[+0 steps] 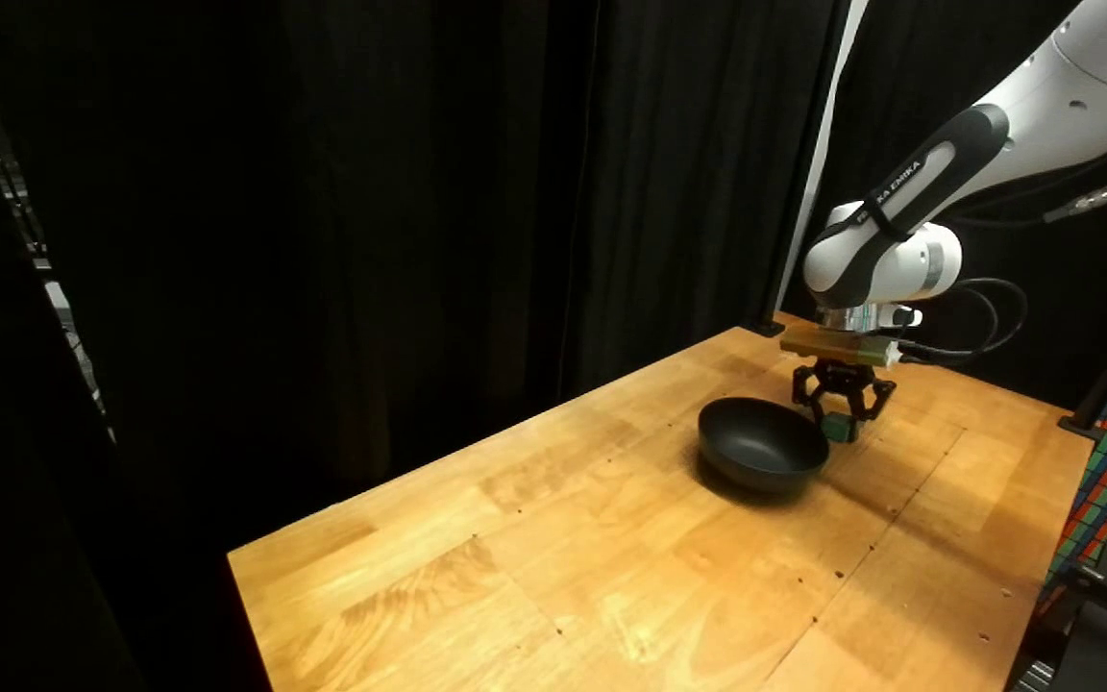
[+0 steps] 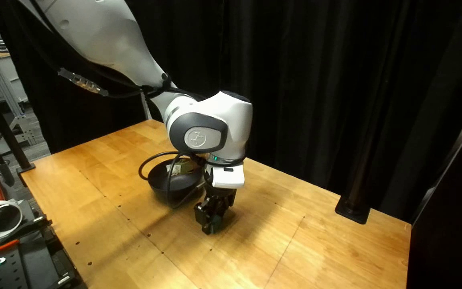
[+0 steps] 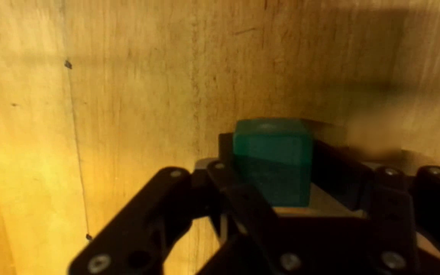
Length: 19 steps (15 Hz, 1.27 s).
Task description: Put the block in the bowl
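Note:
The black bowl [image 1: 763, 471] stands upright on the wooden table in both exterior views; its inside looks empty in an exterior view. In an exterior view the bowl [image 2: 159, 186] is partly hidden by the arm's cable and wrist. The green block [image 3: 273, 164] is between my two fingers in the wrist view, with a finger at each side. My gripper [image 3: 269, 152] is closing on it. In an exterior view my gripper [image 1: 838, 419] points down just beside the bowl, with the block [image 1: 839, 428] at or very near the table surface. I cannot tell whether it touches the table.
The wooden table [image 1: 611, 557] has dark curtains behind it. Black post bases stand at the table's edges, one at the back edge [image 2: 353, 210]. A cart with equipment [image 2: 18, 257] stands beside the table. A cable loop hangs from the wrist over the bowl in an exterior view.

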Motion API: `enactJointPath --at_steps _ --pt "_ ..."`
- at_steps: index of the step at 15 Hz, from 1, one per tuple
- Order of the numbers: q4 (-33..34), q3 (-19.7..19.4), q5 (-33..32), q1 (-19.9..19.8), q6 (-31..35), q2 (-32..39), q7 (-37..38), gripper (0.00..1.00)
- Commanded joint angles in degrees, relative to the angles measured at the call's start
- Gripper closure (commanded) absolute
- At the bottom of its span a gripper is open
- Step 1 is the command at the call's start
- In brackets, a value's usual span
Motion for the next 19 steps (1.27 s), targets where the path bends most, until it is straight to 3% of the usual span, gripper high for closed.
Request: enactJointPath --at_steps 1,6,12,13,15,18,19 --pt "2.3 -0.2 0.9 -0.4 -5.1 -1.0 3.1 0.79" --pt "3.0 0.2 0.8 -0.4 -11.8 -7.4 5.2 0.79" --pt "2.7 6.6 11.9 -1.4 -21.9 -13.9 3.0 0.79" --pt "2.4 7.3 13.6 -1.3 -22.6 -14.2 2.9 0.33" --pt "2.3 8.3 16.2 -1.1 -24.6 -14.1 2.9 0.23" --pt "1.9 8.2 15.9 -0.7 -26.3 -15.6 3.3 0.01" --pt "1.5 8.1 15.6 -0.6 -25.9 -16.4 2.9 0.0"
